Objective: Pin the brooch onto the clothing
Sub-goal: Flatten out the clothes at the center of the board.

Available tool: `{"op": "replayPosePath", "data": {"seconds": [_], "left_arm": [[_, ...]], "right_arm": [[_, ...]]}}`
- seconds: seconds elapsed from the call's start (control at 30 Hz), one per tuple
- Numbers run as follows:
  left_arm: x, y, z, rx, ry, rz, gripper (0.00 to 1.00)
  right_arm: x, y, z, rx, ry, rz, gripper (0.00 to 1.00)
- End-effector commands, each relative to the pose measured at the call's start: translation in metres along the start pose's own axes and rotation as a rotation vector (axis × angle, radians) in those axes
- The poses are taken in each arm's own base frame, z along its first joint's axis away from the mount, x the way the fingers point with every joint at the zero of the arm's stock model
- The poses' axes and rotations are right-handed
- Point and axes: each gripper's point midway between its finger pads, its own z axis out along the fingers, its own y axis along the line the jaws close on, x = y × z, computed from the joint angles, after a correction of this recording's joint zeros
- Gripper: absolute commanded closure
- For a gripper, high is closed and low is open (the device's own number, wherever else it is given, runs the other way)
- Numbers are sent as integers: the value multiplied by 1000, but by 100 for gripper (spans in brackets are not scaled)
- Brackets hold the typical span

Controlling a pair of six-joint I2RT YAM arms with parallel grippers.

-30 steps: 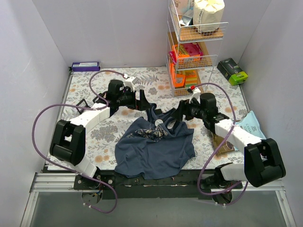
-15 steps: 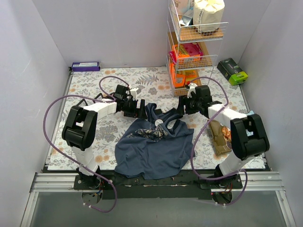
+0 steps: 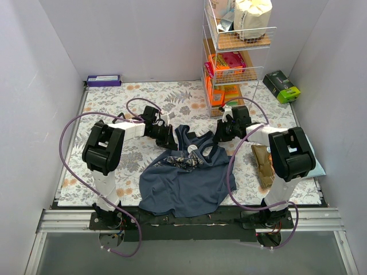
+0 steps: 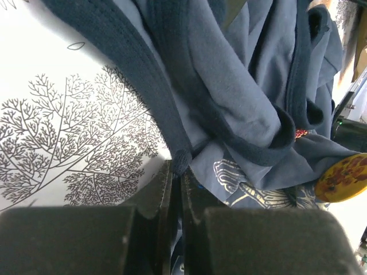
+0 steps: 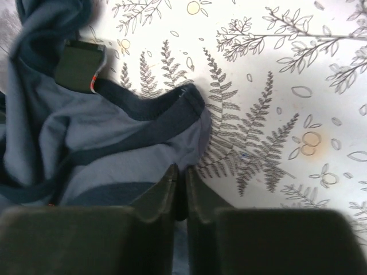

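Observation:
The clothing (image 3: pixel 186 179), a navy tank top with a pale chest print, lies crumpled at the middle of the floral mat. My left gripper (image 3: pixel 170 139) is at its left shoulder strap, shut on the dark trim (image 4: pixel 182 157), which runs between the fingers. My right gripper (image 3: pixel 219 137) is at the right strap, shut on the fabric's edge (image 5: pixel 192 143). A round yellow disc with red specks, the brooch (image 4: pixel 343 177), rests on the top near the neckline, at the right edge of the left wrist view.
A wire rack (image 3: pixel 235 54) of packets stands at the back right, beside a green box (image 3: pixel 282 86). A purple box (image 3: pixel 104 80) lies against the back wall. A brown snack packet (image 3: pixel 262 165) lies right of the top. Purple cables loop over both arms.
Both arms have folded inward and their grippers have come down onto the top's two shoulder straps. Both grippers, open before, have shut on the fabric.

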Motion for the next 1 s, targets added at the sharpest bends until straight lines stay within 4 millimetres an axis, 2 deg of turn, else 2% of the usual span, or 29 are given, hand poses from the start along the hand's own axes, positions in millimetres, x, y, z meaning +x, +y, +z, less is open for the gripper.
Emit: {"op": "replayPosePath", "data": {"seconds": [0.0,0.03,0.07,0.1,0.13,0.17,0.2,0.27,0.3,0.33,0.4,0.43,0.5,0.53,0.57,0.63,0.67,0.77,0.8,0.97], "left_arm": [[-16,-16,-13,28,-54,37,100],[-22,-17,-21,7,-89,55,100],[-30,-10,-28,-44,-130,50,100],[-34,-6,-33,-61,-164,48,100],[-43,4,-45,-92,-210,32,100],[-52,3,-59,-113,-260,36,100],[-60,17,-72,-162,-308,17,100],[-69,24,-91,-204,-368,14,100],[-73,36,-103,-253,-400,-4,100],[-76,41,-110,-280,-418,-6,100],[-82,52,-129,-344,-467,-8,100],[-84,61,-137,-395,-489,-17,100],[-86,70,-153,-441,-524,-27,100],[-87,77,-159,-472,-536,-38,100],[-86,81,-162,-486,-544,-43,100],[-87,92,-174,-529,-566,-65,100],[-87,98,-181,-563,-579,-76,100],[-86,110,-192,-595,-596,-104,100],[-85,112,-195,-599,-601,-112,100],[-85,112,-190,-570,-581,-114,100]], "right_arm": [[-42,19,-2,-83,-86,-42,96],[-50,22,-5,-84,-101,-55,99],[-55,26,-7,-83,-105,-70,99],[-73,30,-11,-78,-138,-103,99],[-82,31,-14,-58,-157,-120,99],[-87,35,-16,-55,-161,-141,99],[-107,41,-20,-53,-200,-167,99],[-117,46,-20,-37,-206,-203,99],[-124,49,-20,-31,-217,-218,99],[-141,54,-21,-17,-245,-243,99],[-150,64,-18,-14,-246,-289,99],[-166,68,-17,-4,-271,-307,99],[-177,76,-12,-10,-280,-331,99],[-179,72,-3,6,-272,-327,99],[-200,78,-7,12,-312,-340,99],[-208,69,5,43,-312,-333,99],[-230,75,0,50,-357,-345,99],[-243,69,10,74,-362,-341,99],[-254,68,11,87,-376,-368,99],[-256,58,17,129,-383,-365,99]]}}
